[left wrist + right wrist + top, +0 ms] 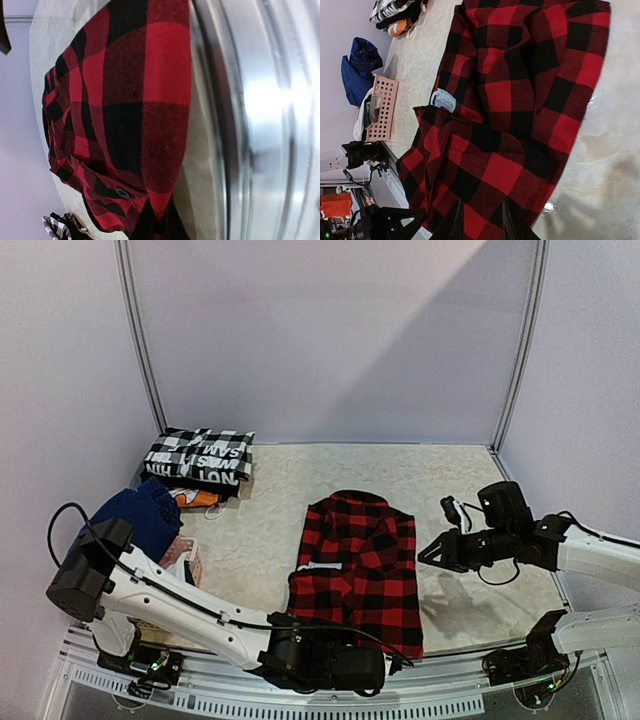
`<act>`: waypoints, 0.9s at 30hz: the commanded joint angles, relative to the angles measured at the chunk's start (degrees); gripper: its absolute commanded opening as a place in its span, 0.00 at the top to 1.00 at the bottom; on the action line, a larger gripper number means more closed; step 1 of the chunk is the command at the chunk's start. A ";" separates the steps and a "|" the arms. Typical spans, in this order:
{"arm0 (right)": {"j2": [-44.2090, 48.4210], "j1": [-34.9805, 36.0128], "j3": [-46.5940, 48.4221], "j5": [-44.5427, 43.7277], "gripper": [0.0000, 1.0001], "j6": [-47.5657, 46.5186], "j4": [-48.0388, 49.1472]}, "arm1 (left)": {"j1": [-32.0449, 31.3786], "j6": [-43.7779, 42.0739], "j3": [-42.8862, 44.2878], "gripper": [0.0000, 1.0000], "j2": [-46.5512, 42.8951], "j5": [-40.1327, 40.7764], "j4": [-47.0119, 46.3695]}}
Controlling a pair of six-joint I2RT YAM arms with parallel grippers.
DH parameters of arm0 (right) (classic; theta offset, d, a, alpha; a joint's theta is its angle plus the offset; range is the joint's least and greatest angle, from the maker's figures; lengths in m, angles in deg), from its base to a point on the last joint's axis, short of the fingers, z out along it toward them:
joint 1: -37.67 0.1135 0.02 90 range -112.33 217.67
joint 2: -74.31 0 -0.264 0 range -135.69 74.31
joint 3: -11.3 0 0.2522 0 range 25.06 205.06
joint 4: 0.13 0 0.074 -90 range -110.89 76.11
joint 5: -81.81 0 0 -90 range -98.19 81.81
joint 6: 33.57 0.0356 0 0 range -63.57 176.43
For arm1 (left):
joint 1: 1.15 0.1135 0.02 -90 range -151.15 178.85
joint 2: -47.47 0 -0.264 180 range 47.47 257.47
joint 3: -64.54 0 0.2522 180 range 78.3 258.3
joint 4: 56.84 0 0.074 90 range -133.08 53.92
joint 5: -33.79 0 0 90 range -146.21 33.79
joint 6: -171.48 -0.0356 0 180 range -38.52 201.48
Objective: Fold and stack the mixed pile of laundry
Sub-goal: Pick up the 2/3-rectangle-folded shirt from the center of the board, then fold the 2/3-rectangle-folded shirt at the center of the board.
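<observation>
A red-and-black plaid shirt (358, 565) lies partly folded in the middle of the table, collar toward the far side. My left gripper (392, 662) sits low at the table's near edge, shut on the shirt's near hem corner (161, 207). In the left wrist view the red cloth rises from the dark fingertips (145, 227). My right gripper (424, 553) hovers at the shirt's right edge, fingers (456, 222) apart, with the plaid (520, 100) showing between them. The rest of the laundry pile (190, 475) lies at the far left.
A black-and-white checked garment with print (200, 455) sits on an orange piece (197, 498). A blue garment (140, 515) lies beside a pink lattice basket (186, 562) at the left. A metal rail (260, 120) runs along the near edge. Walls close the table's back and sides.
</observation>
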 commanded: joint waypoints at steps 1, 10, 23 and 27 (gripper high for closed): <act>-5.89 5.32 3.72 0.90 0.76 -1.31 3.95 | -3.02 4.52 4.32 1.00 -3.39 -6.30 10.56; -17.01 13.39 6.62 0.99 0.90 -0.53 10.91 | -4.58 4.64 8.88 1.00 -7.57 -10.19 17.86; -27.67 24.96 11.76 0.06 0.94 -2.92 10.89 | -5.15 2.74 16.75 1.00 -8.23 -13.88 26.39; -29.37 26.12 11.29 -0.37 0.95 -2.64 10.83 | -4.12 0.93 17.55 1.00 -8.54 -12.88 27.02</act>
